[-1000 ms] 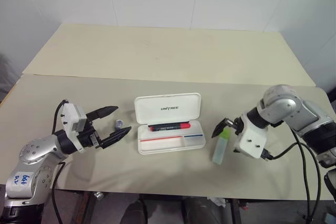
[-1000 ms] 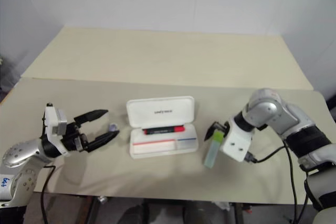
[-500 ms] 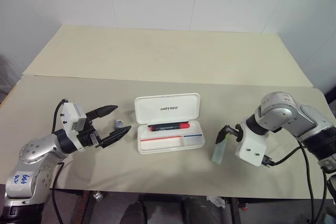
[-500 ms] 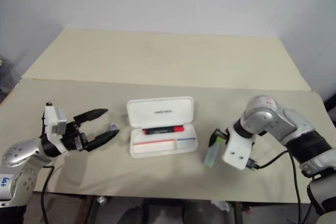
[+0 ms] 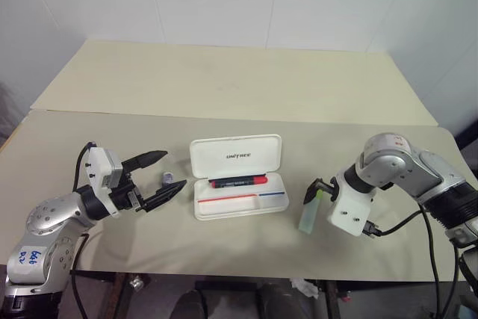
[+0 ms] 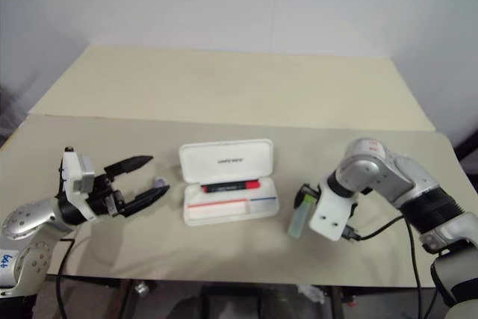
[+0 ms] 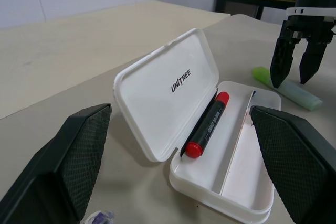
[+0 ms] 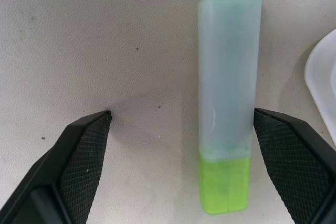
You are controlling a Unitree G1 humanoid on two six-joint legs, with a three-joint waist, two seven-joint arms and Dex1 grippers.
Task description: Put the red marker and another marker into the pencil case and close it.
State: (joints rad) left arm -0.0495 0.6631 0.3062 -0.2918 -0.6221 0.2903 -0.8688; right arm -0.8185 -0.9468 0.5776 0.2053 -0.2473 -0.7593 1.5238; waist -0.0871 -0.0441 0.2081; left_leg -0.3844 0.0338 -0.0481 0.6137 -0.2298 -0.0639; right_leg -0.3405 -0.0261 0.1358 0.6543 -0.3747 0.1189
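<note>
the case [image 5: 239,184] lies open on the tabletop [image 5: 224,80], red marker [image 5: 240,181] inside. right hand [image 8: 184,166], spread wide, straddles the green marker [image 8: 229,129]. left hand [image 5: 163,177] waits released beside the case.

Bare table [image 5: 224,80] behind open pencil case [image 5: 239,177]; small grey-blue object [image 5: 169,177] beside it.

Left arm: my forearm is bent inward over the bench [image 5: 224,95], wrist about level. Left gripper [image 5: 160,175]: two black fingers [image 5: 146,159] spread wide, holding nothing, pointing toward my right.

Right arm: elbow raised, wrist bent steeply downward. Right gripper [image 5: 315,188]: fingers [image 7: 282,59] parted wide, tips pointing down, close above the bench surface, nothing clamped between them.
</note>
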